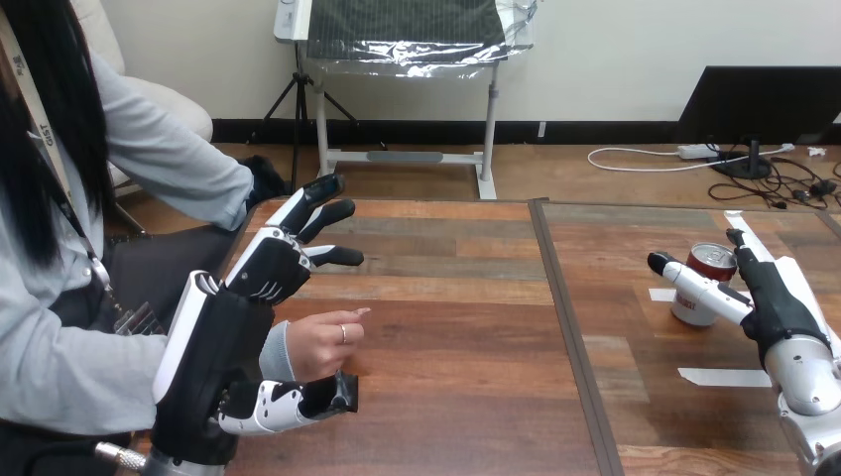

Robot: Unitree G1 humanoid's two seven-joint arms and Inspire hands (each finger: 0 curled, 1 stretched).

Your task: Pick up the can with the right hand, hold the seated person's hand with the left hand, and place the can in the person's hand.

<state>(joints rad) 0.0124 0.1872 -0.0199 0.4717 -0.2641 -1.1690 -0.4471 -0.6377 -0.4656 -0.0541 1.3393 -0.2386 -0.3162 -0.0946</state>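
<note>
We find the brown plank-topped wooden table (446, 317) split by a seam running front to back. On its right half, towards the far side, the red-and-silver metal can (710, 262) stands upright. The black-and-white right hand (776, 309) sits just right of it, thumb crossing before the can, fingers at its right side; contact we cannot tell. A white tape strip (659, 295) lies just left of the can, and a second white tape strip (724, 377) lies nearer us. Well apart, at the table's left edge, we see the black-and-white left hand (266, 270). Between its straight fingers, behind, and its thumb, in front, lies the person's hand (319, 343).
</note>
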